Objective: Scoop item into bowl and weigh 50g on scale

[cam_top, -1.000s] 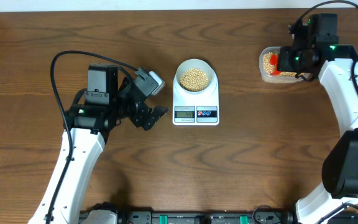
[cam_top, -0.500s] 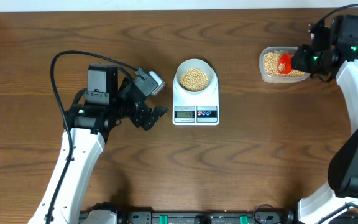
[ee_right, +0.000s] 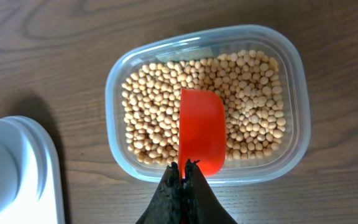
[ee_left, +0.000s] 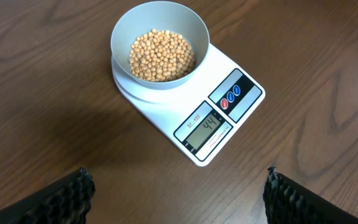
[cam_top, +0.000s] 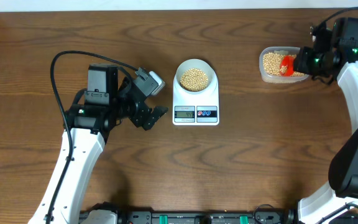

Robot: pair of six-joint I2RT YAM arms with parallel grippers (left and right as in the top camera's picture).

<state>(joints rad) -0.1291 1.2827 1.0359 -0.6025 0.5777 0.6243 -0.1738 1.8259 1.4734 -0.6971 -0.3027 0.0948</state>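
Observation:
The pale grey bowl (cam_top: 196, 76) (ee_left: 159, 42) holds tan beans (ee_left: 161, 56) and stands on the white scale (cam_top: 196, 112) (ee_left: 225, 121), whose display reads 44. My left gripper (cam_top: 156, 117) (ee_left: 176, 193) is open and empty, on the near-left side of the scale. My right gripper (cam_top: 298, 62) (ee_right: 184, 167) is shut on the handle of a red scoop (cam_top: 285, 64) (ee_right: 201, 129), held over the beans (ee_right: 154, 118) in the clear plastic tub (cam_top: 277, 77) (ee_right: 294, 149) at the far right.
The wooden table (cam_top: 241, 168) spreads around the scale. The scale's white edge (ee_right: 17, 174) shows at the left of the right wrist view. A black cable (cam_top: 64, 56) loops above the left arm.
My right gripper moved slightly right, still over the tub, carrying the red scoop; it has shifted only a little in the last half second. The left arm has not moved.

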